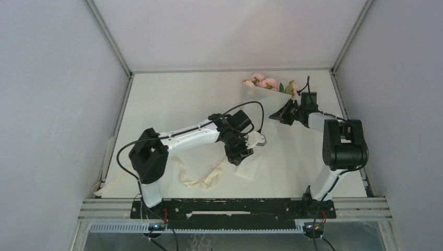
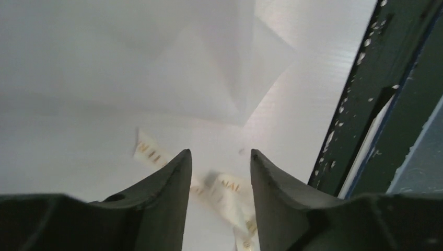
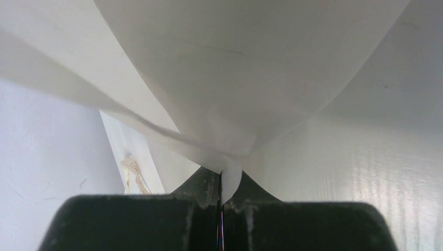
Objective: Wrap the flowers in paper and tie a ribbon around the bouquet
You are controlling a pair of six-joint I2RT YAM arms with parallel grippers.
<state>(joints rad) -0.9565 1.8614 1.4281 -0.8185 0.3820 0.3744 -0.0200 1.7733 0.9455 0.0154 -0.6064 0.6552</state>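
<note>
The flowers (image 1: pixel 265 82), pale-pink roses with green leaves, lie at the back right of the table. My right gripper (image 1: pixel 274 116) sits just in front of them. In the right wrist view it (image 3: pixel 225 180) is shut on a pinched fold of the paper (image 3: pixel 235 78), which fans up and away from the jaws. A corner of the paper (image 1: pixel 249 168) lies near my left gripper (image 1: pixel 238 158). The cream ribbon (image 1: pixel 203 179) curls on the table by the left arm. In the left wrist view my left gripper (image 2: pixel 219 157) stands open above the ribbon (image 2: pixel 230 189), its fingers apart and holding nothing.
Grey enclosure walls with metal corner posts (image 1: pixel 107 36) surround the white table. A black base rail (image 1: pixel 235 208) runs along the near edge. A dark green frame edge (image 2: pixel 365 104) stands right of the left gripper. Black cables loop over the left arm (image 1: pixel 245 104).
</note>
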